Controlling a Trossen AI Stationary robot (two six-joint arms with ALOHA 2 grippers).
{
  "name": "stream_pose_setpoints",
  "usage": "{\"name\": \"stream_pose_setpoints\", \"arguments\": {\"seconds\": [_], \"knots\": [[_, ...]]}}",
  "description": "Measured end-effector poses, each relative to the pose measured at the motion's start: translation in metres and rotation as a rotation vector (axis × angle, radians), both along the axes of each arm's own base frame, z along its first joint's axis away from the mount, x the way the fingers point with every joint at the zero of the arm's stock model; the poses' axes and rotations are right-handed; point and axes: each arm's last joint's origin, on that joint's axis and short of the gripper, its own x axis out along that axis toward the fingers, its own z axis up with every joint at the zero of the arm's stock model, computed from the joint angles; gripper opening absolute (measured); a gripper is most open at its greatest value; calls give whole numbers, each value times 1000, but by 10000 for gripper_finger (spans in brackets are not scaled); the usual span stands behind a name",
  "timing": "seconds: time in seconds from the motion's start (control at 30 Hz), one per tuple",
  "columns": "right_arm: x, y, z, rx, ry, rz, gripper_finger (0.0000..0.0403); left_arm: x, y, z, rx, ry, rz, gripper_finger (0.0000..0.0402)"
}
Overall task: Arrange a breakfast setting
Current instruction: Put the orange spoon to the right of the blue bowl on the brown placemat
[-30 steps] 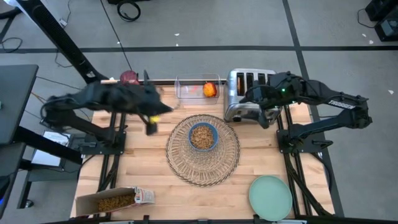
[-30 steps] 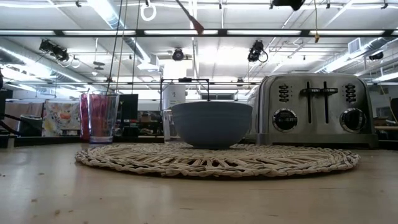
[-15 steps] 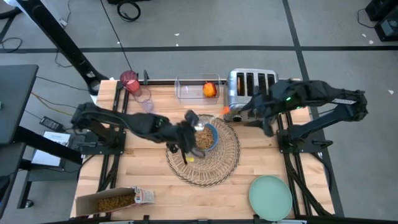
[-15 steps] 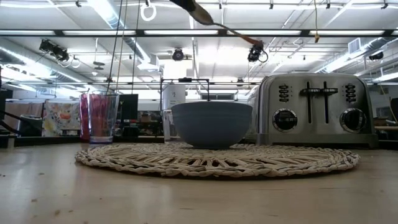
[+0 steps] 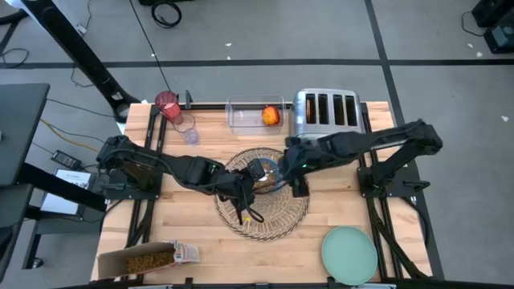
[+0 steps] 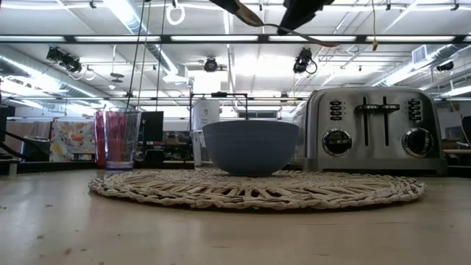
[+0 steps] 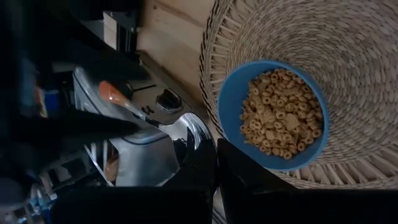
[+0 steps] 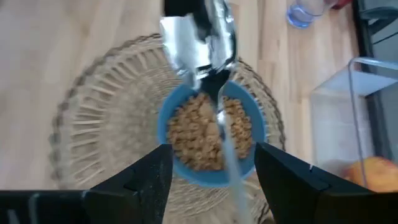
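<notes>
An orange-handled spoon (image 8: 227,146) hangs in the air over the small blue bowl (image 7: 273,115) of cereal. The bowl stands on the round woven placemat (image 5: 265,215) at mid-table. My left gripper (image 5: 250,178), reaching in from the left, is shut on the spoon. My right gripper (image 8: 211,186) has come in from the right and is open, one finger on either side of the spoon's handle without touching it. The pale green plate (image 5: 349,254) lies at the near right. At the far edge stand the dark red cup (image 5: 166,102) and the orange fruit (image 5: 271,116). My left gripper holds the spoon at its bowl end (image 8: 219,38). The exact pinch is blurred and partly hidden by the gripper. The handle (image 6: 298,34) sticks out toward my right gripper, slanting slightly down. The spoon is lifted clear, well above the blue bowl.
A silver toaster (image 5: 325,110) stands at the far right, just behind the right arm. The fruit sits in a clear box (image 5: 253,115). A clear glass (image 5: 189,133) is near the cup. An open cereal box (image 5: 146,258) lies at the near left corner.
My left gripper has carried the spoon from just left of the bowl toward the middle and down, rolling its wrist, and now holds it over the bowl. My right gripper has swung from above the toaster toward the left and down to the spoon's handle.
</notes>
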Motion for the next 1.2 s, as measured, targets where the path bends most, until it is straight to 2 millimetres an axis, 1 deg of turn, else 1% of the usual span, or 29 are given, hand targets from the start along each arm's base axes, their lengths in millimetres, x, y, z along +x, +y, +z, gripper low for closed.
{"name": "stream_pose_setpoints", "arguments": {"seconds": [0.1,0.2,0.5,0.87,1.0,1.2], "knots": [[10,2,-6,-9,-22,0,209,-1,-1,0,9,5,-13,13],[15,3,-9,-15,-27,9,188,-1,-2,0,10,6,-16,13],[20,1,-12,-11,-26,11,120,0,-2,0,21,1,-11,13],[21,1,-12,20,-26,38,18,-1,-1,0,53,21,-34,15],[21,0,-12,28,-29,12,17,-1,0,1,70,-1,11,35],[21,0,-12,43,-32,-16,17,-1,0,3,57,-28,44,94]]}}
